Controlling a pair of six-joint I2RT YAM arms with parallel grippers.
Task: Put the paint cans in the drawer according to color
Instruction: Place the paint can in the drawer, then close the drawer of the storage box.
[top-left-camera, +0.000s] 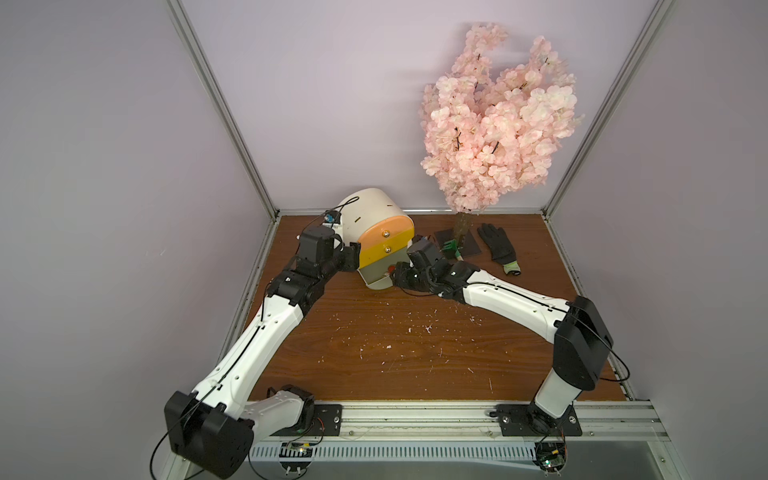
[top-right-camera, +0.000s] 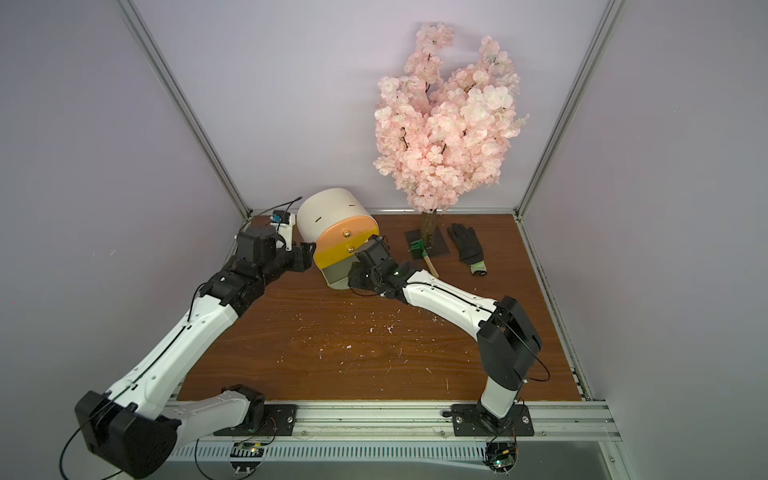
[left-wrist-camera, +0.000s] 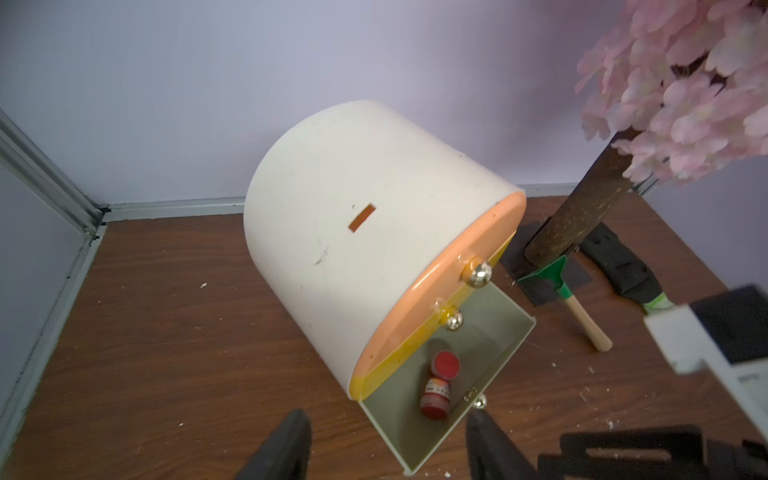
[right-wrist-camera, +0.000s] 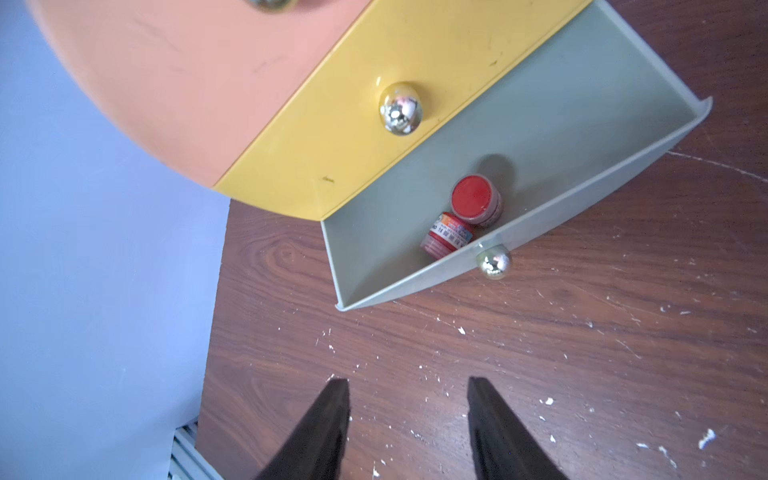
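Observation:
The drawer cabinet (top-left-camera: 370, 212) (top-right-camera: 328, 208) (left-wrist-camera: 353, 199) stands at the back of the table, its peach and yellow fronts closed. Its bottom grey drawer (top-left-camera: 376, 279) (left-wrist-camera: 478, 324) (right-wrist-camera: 540, 124) is pulled out. Two red paint cans lie inside: one upright (left-wrist-camera: 446, 365) (right-wrist-camera: 473, 197), one on its side (left-wrist-camera: 434, 399) (right-wrist-camera: 446, 237) against the front wall. My left gripper (top-left-camera: 353, 253) (left-wrist-camera: 388, 440) hovers at the cabinet's left side, open and empty. My right gripper (top-left-camera: 398, 277) (right-wrist-camera: 407, 399) sits just in front of the open drawer, open and empty above the wood.
A pink blossom tree (top-left-camera: 498, 116) on a dark base plate stands to the right of the cabinet. A green hand tool with a wooden handle (top-right-camera: 417, 247) and a black glove (top-left-camera: 496, 245) lie beside it. White crumbs dot the wooden table (top-left-camera: 415, 353).

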